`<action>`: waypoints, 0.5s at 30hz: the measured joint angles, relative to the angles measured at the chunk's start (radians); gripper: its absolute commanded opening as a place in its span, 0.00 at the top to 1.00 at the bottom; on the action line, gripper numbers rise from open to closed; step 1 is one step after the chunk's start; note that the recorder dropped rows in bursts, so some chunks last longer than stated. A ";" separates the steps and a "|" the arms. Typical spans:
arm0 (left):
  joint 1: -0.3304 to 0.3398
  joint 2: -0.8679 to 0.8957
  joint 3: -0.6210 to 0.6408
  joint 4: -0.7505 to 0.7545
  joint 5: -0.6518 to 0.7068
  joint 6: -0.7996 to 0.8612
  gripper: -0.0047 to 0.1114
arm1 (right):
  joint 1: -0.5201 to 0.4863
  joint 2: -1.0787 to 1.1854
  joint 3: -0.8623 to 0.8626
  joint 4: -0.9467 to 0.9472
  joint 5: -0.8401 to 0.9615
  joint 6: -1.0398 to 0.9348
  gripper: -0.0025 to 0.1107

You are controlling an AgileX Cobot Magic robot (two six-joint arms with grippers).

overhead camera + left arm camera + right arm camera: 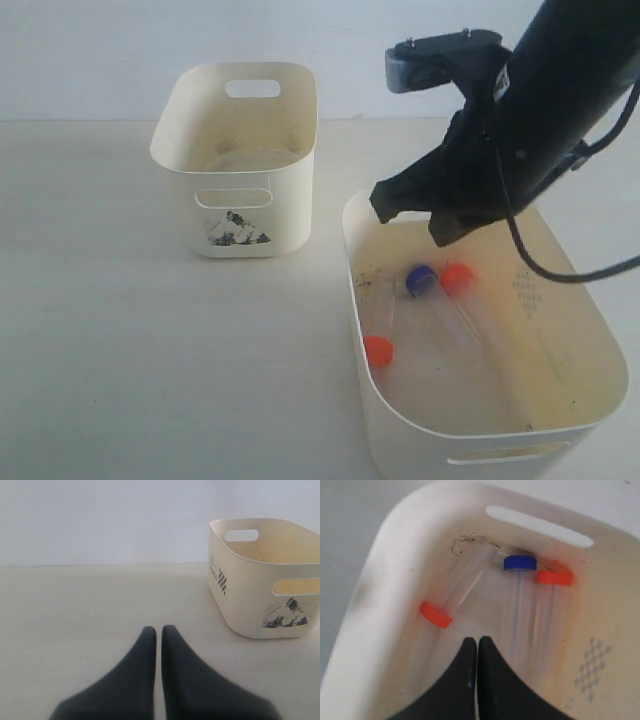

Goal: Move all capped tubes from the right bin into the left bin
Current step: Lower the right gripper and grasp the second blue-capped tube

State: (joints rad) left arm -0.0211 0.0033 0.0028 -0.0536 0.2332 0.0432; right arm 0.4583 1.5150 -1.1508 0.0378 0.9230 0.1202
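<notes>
The right bin (585, 300) holds three capped tubes. One orange-red-capped tube (378, 350) (436, 614) lies by the bin's left wall. A blue-capped tube (420, 279) (520, 563) and a second orange-red-capped tube (456, 278) (554, 577) lie side by side near the far wall. My right gripper (410, 215) (478, 640) hangs shut and empty above the bin's far end, clear of the tubes. The left bin (235, 160) (260, 580) stands apart at the back left, its sticker facing front. My left gripper (159, 628) is shut and empty over bare table, beside the left bin.
The bins stand on a pale table against a white wall (100, 50). Dark specks mark the right bin's floor, and a faint dot pattern its right wall. A black cable (560, 272) loops off the right arm over that bin.
</notes>
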 measured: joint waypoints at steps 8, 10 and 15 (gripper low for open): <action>0.000 0.000 0.000 0.000 0.000 0.000 0.92 | 0.000 -0.003 0.190 0.032 -0.221 0.020 0.98; 0.000 0.000 0.000 0.000 0.000 0.000 0.92 | 0.000 -0.003 0.209 0.032 -0.267 0.022 0.98; 0.000 0.000 0.000 0.000 0.000 0.000 0.92 | 0.000 0.073 0.215 0.032 -0.309 0.033 0.98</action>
State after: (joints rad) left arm -0.0211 0.0033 0.0028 -0.0536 0.2332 0.0432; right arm 0.4583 1.5885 -0.9357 0.0699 0.6135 0.1536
